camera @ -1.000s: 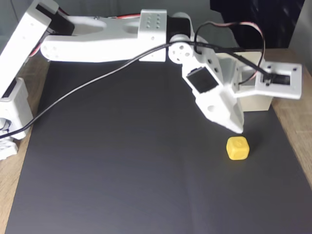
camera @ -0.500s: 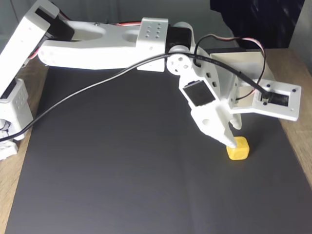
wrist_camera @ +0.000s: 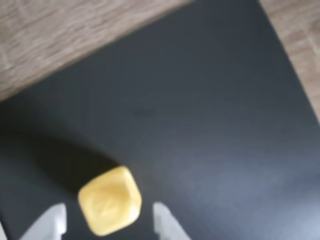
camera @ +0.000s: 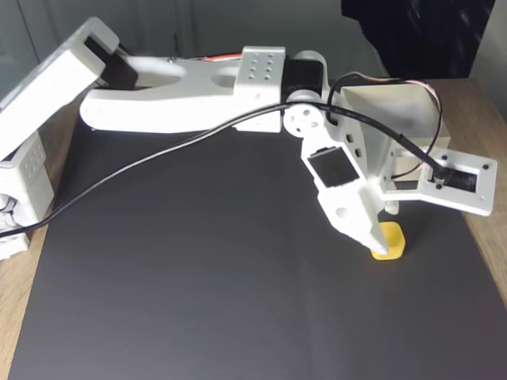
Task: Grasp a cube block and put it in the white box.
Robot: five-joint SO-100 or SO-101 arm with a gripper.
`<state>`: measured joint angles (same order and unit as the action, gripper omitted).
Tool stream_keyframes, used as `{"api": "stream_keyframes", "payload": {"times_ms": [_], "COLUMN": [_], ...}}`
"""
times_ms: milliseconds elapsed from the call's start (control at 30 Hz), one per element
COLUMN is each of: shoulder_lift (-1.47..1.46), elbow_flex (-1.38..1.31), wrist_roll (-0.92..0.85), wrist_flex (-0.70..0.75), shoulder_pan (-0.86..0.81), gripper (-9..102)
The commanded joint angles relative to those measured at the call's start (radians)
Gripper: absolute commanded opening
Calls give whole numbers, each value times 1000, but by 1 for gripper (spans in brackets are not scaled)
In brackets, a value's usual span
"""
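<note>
So the gripper is spread open with the cube sitting right between the two white fingers, a dark gap showing on each side of it in the wrist view, so nothing's clamped. The cube rests flat on the black mat, a faint mark on its top face, though that shot is kinda blurry. In the fixed view the gripper is down low over the cube, covering its upper left part, and only the lower right bit of yellow pokes out. The box sits at the far right corner of the mat, behind the wrist, partly hidden by the arm and a black cable. Plenty of bare mat to the left and toward the camera. On the right, the mat edge and the wood table are fairly near the cube. The wrist view shows wood past the mat's far edge too.
</note>
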<state>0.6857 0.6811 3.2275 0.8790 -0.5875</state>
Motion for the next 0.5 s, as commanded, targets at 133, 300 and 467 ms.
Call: {"api": "stream_keyframes", "payload": {"times_ms": [133, 300, 467], "shoulder_lift": [3, -25, -91], "elbow_flex": [-55, -69, -150], "wrist_roll": [11, 12, 9], "wrist_flex": [3, -3, 9], "shoulder_pan": [-12, -9, -11], "gripper": [23, 23, 24]}}
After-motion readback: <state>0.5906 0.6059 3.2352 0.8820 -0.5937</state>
